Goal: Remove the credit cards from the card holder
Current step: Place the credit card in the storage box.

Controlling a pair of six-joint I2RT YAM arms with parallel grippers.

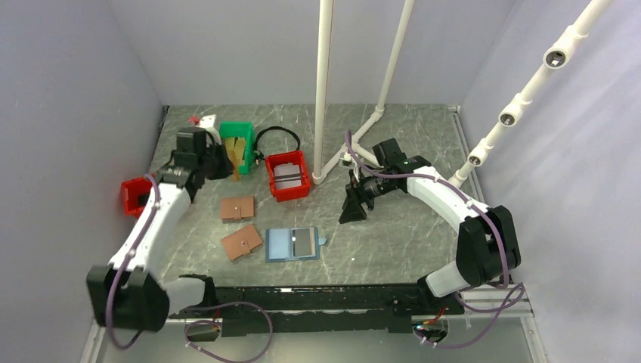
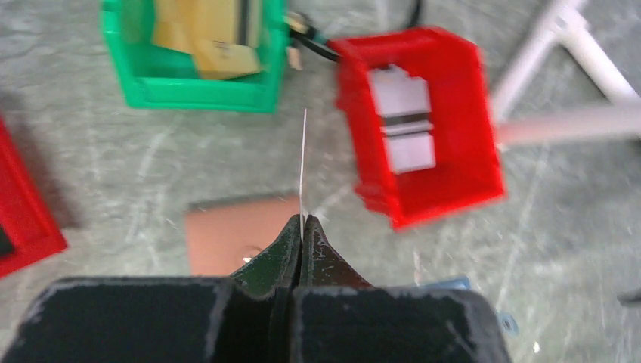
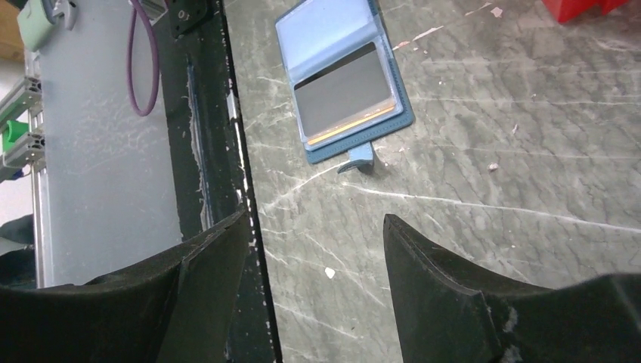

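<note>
The blue card holder [image 1: 293,243] lies open on the table, also in the right wrist view [image 3: 344,76]. One card [image 3: 344,94] with a dark face and gold edges sits in its right pocket. My left gripper [image 2: 304,221] is shut on a thin credit card [image 2: 304,162], seen edge-on, and holds it above the table just in front of the green bin [image 1: 236,144]. The green bin [image 2: 196,83] holds gold-tan cards [image 2: 215,38]. My right gripper [image 3: 314,219] is open and empty, hovering right of the card holder [image 1: 355,206].
A red bin [image 1: 288,175] holding grey cards stands right of the green bin. Another red bin [image 1: 136,195] is at the far left. Two brown wallets [image 1: 237,208] [image 1: 241,242] lie left of the card holder. White pipes [image 1: 323,91] rise at the back centre.
</note>
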